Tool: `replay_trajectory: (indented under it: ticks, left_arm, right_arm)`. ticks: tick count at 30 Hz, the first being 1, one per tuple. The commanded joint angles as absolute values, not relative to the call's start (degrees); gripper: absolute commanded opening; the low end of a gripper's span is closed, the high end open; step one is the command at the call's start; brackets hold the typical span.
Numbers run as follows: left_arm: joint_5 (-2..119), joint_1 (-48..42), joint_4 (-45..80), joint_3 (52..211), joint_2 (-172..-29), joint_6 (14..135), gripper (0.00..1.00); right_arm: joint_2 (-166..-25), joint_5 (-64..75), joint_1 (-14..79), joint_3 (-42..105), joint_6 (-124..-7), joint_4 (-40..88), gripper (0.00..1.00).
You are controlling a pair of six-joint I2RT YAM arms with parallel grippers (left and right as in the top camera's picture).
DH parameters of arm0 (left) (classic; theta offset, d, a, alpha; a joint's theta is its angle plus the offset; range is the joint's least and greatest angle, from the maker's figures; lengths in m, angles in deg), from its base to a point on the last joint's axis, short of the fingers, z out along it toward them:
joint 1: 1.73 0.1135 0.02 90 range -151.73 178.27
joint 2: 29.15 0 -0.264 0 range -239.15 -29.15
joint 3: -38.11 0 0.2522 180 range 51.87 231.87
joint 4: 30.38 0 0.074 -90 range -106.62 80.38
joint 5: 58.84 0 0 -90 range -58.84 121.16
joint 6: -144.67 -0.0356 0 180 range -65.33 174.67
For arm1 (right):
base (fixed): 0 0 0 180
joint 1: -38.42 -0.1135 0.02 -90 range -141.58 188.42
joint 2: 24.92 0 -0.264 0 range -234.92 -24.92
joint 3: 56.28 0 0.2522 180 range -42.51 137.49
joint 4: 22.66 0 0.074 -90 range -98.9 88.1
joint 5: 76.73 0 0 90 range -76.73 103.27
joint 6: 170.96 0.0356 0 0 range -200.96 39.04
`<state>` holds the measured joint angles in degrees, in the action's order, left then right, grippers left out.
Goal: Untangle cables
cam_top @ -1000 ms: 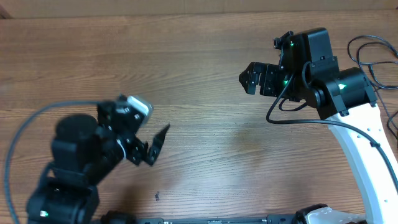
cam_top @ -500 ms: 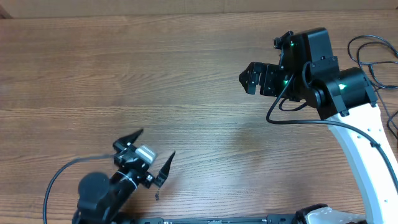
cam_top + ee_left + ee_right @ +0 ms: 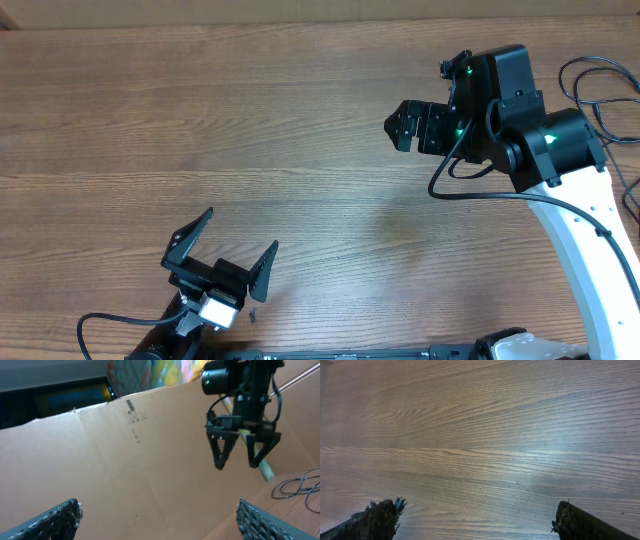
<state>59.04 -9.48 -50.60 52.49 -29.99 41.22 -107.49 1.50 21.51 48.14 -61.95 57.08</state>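
Cables (image 3: 600, 98) cut off at right edge; dark speck (image 3: 252, 316) too small to identify.

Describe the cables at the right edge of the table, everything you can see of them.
The cables are thin black cords in loose loops that cross one another. They lie flat on the wooden table at its far right edge. The right arm partly hides them, and the picture's border cuts them off. No plug ends can be made out. Nothing grips them: the open right pincer is well apart from them, to the left in the overhead view.
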Motion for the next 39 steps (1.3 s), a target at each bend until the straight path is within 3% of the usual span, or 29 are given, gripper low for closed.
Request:
replay_trajectory:
  ticks: [1, 5, 12, 17, 39]
  left_arm:
    - [59.26, -7.27, -49.77, 52.14, -29.31, 40.47, 1.00]
    - [57.32, -4.78, -43.67, 52.14, -29.31, 40.43, 0.99]
    - [39.26, -4.10, -25.51, 52.14, -29.31, 40.52, 1.00]
    - [34.76, -3.03, -11.85, 52.16, -29.29, 40.76, 1.00]
    - [33.05, -1.48, -12.26, 52.14, -29.35, 40.95, 1.00]
  right_arm:
    - [-106.92, 1.60, 21.29, 48.62, -62.39, 56.82, 1.00]
    - [-106.92, 1.63, 21.29, 48.62, -62.39, 56.84, 1.00]
    - [-106.92, 1.60, 21.29, 48.62, -62.39, 56.82, 1.00]
    - [-106.92, 1.63, 21.29, 48.62, -62.39, 56.82, 1.00]
    - [-106.92, 1.63, 21.29, 48.62, -62.39, 56.82, 1.00]
